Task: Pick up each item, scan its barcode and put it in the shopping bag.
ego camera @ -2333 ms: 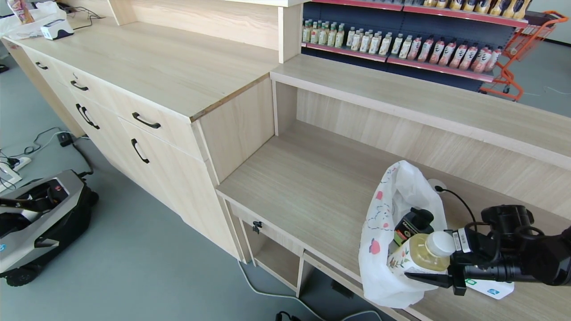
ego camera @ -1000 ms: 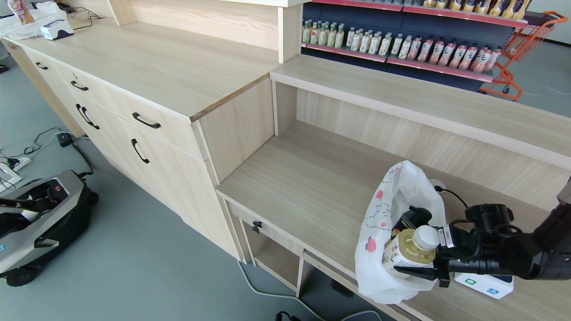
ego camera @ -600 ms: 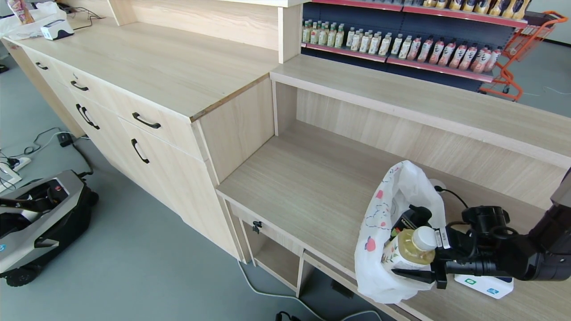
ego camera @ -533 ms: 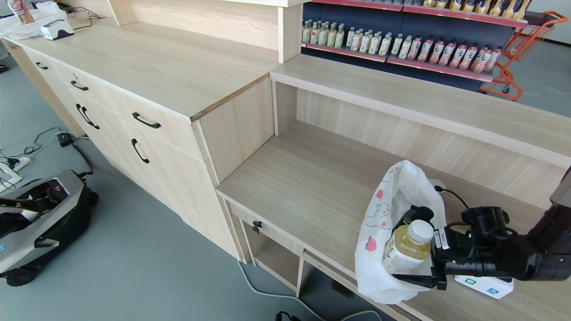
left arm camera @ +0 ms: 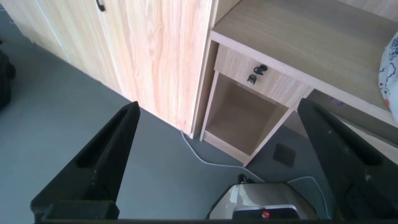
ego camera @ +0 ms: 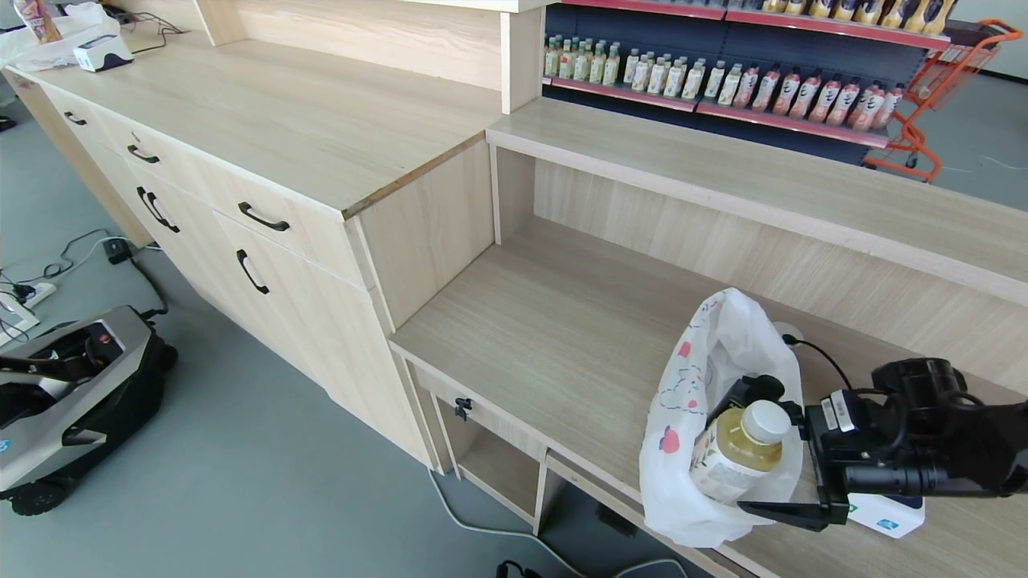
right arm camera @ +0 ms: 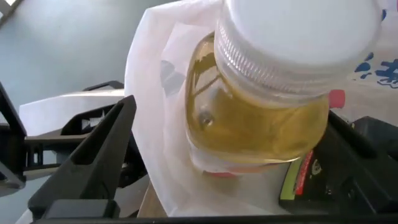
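Head view of a wooden shop counter [ego camera: 562, 337], with a white printed bag [ego camera: 683, 449] standing open at about 4 o'clock in the picture, close to the counter's front edge. A bottle [ego camera: 735, 453] of yellow drink with a white cap sits nearly upright inside the bag, and a dark item [ego camera: 751, 391] is tucked in at the bottle's 12 o'clock, so at least two things appear bagged. The placing step for this bottle looks as good as done, and what seems left is for the arm to draw clear. Whether more items wait to be scanned cannot be told from these views. A white box [ego camera: 883, 514] lies on the counter at the bag's 4 o'clock, partly under the arm. The right gripper [ego camera: 783, 466] reaches in level from 3 o'clock, its jaws spread wide, wider than the bottle. One jaw runs along the bag's near side and the other sits toward the dark item. The bottle stands between them and does not look clamped. The left gripper [left arm camera: 219, 107] hangs over the grey floor [left arm camera: 93, 93] by the counter's low cupboard, jaws wide apart and holding nothing
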{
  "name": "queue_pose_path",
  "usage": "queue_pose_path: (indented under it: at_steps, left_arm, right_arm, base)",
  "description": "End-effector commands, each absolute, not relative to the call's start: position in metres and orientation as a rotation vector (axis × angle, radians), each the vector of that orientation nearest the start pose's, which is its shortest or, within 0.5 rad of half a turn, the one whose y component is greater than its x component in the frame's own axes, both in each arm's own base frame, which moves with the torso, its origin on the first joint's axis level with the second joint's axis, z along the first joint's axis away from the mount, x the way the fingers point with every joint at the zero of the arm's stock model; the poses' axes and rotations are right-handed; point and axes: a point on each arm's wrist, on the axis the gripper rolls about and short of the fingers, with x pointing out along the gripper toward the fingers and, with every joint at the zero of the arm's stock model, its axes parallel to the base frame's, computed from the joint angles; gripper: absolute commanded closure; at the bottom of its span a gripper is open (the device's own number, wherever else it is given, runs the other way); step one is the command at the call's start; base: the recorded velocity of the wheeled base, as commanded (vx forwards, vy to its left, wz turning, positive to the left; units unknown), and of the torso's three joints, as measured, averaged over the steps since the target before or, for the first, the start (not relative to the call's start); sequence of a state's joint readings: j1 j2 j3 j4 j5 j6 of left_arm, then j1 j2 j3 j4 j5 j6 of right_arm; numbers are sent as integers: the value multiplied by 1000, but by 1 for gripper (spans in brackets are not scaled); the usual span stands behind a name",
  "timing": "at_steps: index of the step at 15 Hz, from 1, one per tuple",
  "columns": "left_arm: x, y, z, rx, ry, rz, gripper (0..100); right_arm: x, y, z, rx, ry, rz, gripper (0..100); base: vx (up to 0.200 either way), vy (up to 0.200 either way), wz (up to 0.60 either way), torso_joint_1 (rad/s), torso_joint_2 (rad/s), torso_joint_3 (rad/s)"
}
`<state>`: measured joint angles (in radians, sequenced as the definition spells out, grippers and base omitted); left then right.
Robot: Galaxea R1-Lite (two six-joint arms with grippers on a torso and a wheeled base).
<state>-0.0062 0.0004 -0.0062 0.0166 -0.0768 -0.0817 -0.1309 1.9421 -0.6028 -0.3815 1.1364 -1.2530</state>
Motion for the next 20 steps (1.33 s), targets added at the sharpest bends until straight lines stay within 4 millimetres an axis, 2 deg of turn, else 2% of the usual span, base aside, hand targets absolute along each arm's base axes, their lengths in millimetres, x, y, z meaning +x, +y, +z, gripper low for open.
queue_pose_path:
  at_steps: [1,3,7,10,13,16,20]
  left_arm:
    - [-23,-2,75,-82,14,-82,0]
    - [-23,-2,75,-82,14,-82,0]
    - [-23,-2,75,-83,14,-82,0]
    - [-23,-2,75,-82,14,-82,0]
    - [-23,-2,75,-83,14,-82,0]
    - [-23,-2,75,-82,14,-82,0]
    - [-23,-2,75,-82,14,-82,0]
  right_arm:
    - [250,-15,96,-540,63,1185,0]
    - [227,-14,116,-542,61,1172,0]
    - [198,-29,146,-623,-2,1045,0]
    - [186,-37,160,-679,-34,963,0]
    - [169,-43,178,-723,-24,842,0]
    - [148,-39,199,-661,13,712,0]
    - [144,-41,204,-568,136,529,0]
  base:
    - [0,0,0,0,0,0]
    - [0,0,0,0,0,0]
    - [0,0,0,0,0,0]
    - [0,0,0,0,0,0]
    - [0,0,-600,-1,-2,5]
    - [0,0,-600,7,1,7]
    - [0,0,-600,-22,46,25]
